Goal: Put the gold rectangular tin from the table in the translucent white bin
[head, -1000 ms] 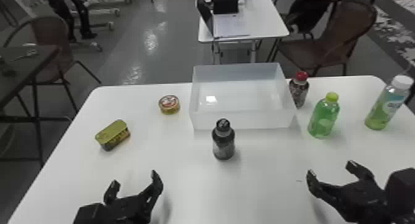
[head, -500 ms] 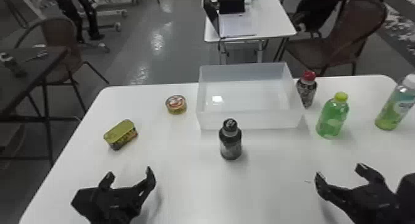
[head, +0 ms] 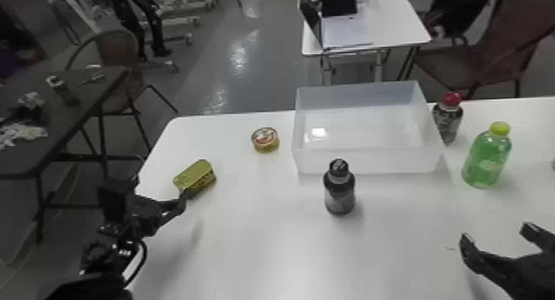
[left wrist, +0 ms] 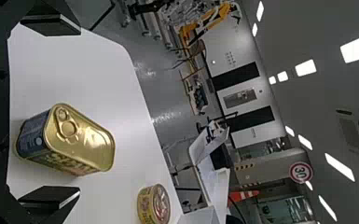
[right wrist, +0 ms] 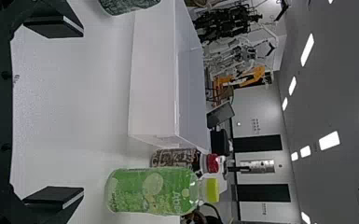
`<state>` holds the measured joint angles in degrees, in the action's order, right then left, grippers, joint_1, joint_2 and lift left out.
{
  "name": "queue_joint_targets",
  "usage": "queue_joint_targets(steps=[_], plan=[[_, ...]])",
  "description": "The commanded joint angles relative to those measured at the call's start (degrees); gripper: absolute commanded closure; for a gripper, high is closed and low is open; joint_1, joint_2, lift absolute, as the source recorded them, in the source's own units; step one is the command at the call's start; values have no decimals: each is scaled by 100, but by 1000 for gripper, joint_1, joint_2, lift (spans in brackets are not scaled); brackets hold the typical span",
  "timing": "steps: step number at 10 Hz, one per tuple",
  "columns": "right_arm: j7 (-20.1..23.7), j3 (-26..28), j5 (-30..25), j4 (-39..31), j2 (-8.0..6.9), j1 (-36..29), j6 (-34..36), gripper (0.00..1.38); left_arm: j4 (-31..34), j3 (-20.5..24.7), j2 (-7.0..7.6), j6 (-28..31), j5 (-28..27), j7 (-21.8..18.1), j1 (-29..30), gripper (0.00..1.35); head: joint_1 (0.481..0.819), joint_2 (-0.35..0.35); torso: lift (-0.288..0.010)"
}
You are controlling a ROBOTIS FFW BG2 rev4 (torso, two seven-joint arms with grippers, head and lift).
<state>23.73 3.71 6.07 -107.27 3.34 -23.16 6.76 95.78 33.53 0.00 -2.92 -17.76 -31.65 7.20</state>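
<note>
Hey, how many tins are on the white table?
2: the gold rectangular tin near the left edge of the table, and the round tin left of the translucent white bin.

Gold tin (head: 194, 175), green bottle (head: 487, 156), red cap (head: 451, 98)

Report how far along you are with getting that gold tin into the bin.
Nothing looks finished: the gold rectangular tin sits on the white table, outside the translucent white bin.
In hand: nothing; the left gripper is on its way to the tin, fingers apart.
Left: grasping, lifting, carrying it over and releasing it inside.
</note>
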Motion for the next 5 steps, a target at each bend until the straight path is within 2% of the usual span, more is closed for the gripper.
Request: queue_joint_targets(steps=[1, 2, 3, 4, 5], plan=[[0, -29, 8, 22, 9, 22, 10, 101, -402, 13, -15, 19, -175, -184, -377, 94, 695, 294, -128], [0, -46, 17, 39, 9, 66, 10, 101, -631, -93, 149, 204, -193, -500, -580, 94, 695, 301, -128], [0, -64, 17, 75, 18, 136, 10, 101, -824, -286, 439, 397, -123, -773, -729, 94, 695, 282, -128], [0, -64, 17, 75, 26, 136, 10, 101, -850, -488, 580, 362, -334, -834, -861, 94, 695, 270, -128], [0, -64, 26, 75, 44, 136, 10, 101, -859, -629, 659, 362, -685, -878, -1010, 94, 695, 266, -128]])
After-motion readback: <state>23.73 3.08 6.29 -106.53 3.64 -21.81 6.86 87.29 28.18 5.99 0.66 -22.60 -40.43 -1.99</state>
